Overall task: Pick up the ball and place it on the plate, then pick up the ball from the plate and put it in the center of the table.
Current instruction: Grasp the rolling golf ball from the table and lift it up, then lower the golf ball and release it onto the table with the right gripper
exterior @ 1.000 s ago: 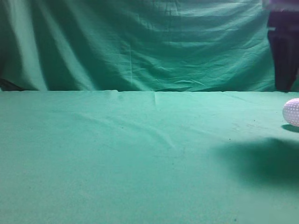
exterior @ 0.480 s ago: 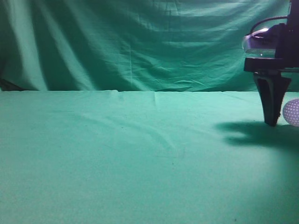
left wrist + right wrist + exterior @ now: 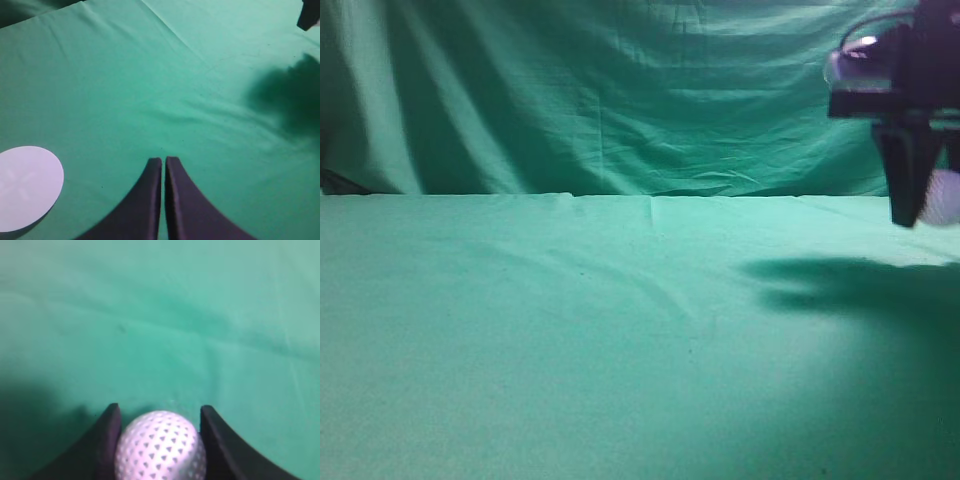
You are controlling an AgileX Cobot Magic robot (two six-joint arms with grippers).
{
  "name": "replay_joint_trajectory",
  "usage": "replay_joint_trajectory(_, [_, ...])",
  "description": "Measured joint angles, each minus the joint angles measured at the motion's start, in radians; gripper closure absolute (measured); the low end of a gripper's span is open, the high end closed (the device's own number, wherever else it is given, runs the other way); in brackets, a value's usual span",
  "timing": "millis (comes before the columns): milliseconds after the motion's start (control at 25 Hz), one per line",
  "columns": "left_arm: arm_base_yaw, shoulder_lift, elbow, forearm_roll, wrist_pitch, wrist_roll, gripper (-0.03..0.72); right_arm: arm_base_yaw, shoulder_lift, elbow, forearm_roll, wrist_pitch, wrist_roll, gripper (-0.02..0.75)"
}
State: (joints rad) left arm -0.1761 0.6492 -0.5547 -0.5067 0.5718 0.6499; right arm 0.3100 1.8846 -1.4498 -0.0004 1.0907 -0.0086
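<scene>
Under me the table (image 3: 570,330) is 1 wide flat surface in green cloth, slightly wrinkled, w/ faint creases running across the middle and a few dark specks. A dark shadow sits on the cloth at the right side of the exterior view. Only 1 thing I can see lying directly on it: a flat white round plate (image 3: 25,187), lower left in my left wrist view, resting flat on the cloth, partly cut off by the frame edge. In my right wrist view, wrinkled cloth and a white dimpled ball between my gripper fingers.
</scene>
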Motion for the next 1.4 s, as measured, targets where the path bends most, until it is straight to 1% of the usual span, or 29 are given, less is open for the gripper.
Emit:
replay_joint_trajectory(160, [0.0,0.0,0.0,0.0,0.002,0.0,0.688,0.084,0.006,-0.144,0.0,0.053,-0.002,0.419])
replay_joint_trajectory(280, [0.0,0.0,0.0,0.0,0.002,0.0,0.688,0.164,0.043,-0.263,-0.002,0.095,-0.002,0.419])
replay_joint_trajectory(400, [0.0,0.0,0.0,0.0,0.004,0.0,0.688,0.238,0.112,-0.374,-0.003,0.134,-0.008,0.419])
replay_joint_trajectory(560, [0.0,0.0,0.0,0.0,0.004,0.0,0.688,0.322,0.235,-0.504,-0.004,0.142,-0.013,0.419])
replay_joint_trajectory(720, [0.0,0.0,0.0,0.0,0.004,0.0,0.688,0.383,0.36,-0.614,-0.004,0.146,-0.013,0.419])
replay_joint_trajectory(880, [0.0,0.0,0.008,0.0,0.004,0.0,0.688,0.419,0.456,-0.688,-0.006,0.146,-0.015,0.419])
replay_joint_trajectory(1000, [0.0,0.0,0.008,0.0,0.004,0.0,0.688,0.435,0.498,-0.708,-0.003,0.146,-0.015,0.419])
replay_joint_trajectory(1400, [0.0,0.0,0.008,0.0,0.004,0.0,0.688,0.437,0.537,-0.713,0.001,0.128,-0.015,0.419])
